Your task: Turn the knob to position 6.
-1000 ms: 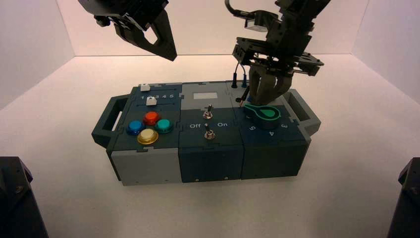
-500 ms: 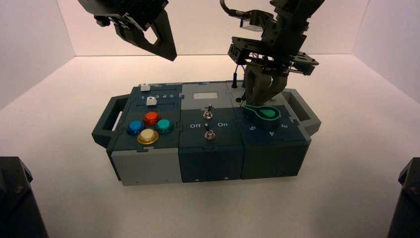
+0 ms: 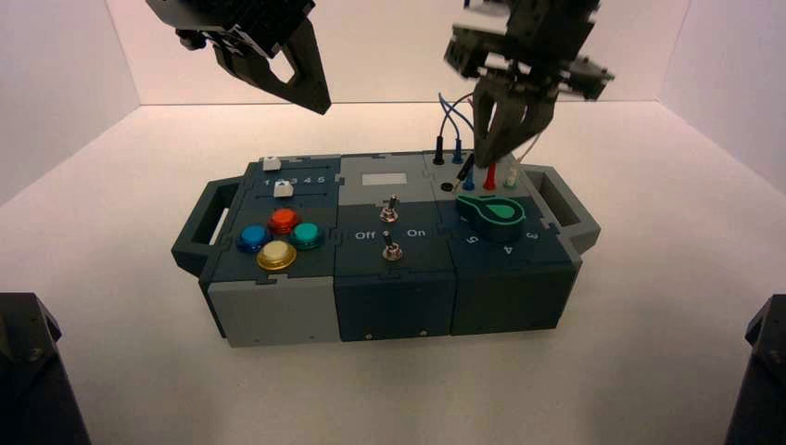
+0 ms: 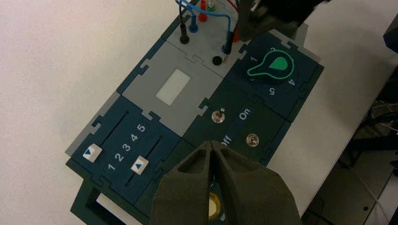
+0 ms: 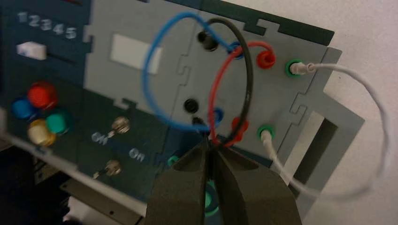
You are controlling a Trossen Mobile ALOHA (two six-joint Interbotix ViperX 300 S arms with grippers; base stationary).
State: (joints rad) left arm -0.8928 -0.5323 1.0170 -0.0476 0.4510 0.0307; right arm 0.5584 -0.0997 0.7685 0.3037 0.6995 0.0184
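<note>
The dark green knob sits on the right block of the box, its pointer arm aimed toward the toggle switches. In the left wrist view the knob has its pointer tip between the printed 1 and 5. Position 6 does not show there. My right gripper hangs shut above and behind the knob, over the wire sockets, touching nothing. In the right wrist view its tips meet, and the knob peeks out beneath them. My left gripper is parked high at the back left, also shut.
Blue, red and white wires loop between sockets just behind the knob; the black wire's front plug is out of its socket. Two metal toggle switches stand in the middle block. Coloured push buttons and two white sliders are on the left block. A handle juts out on the right.
My right gripper has lifted up and back from just behind the knob, uncovering the wire plugs. The knob's pointer looks unchanged. The left arm has not moved.
</note>
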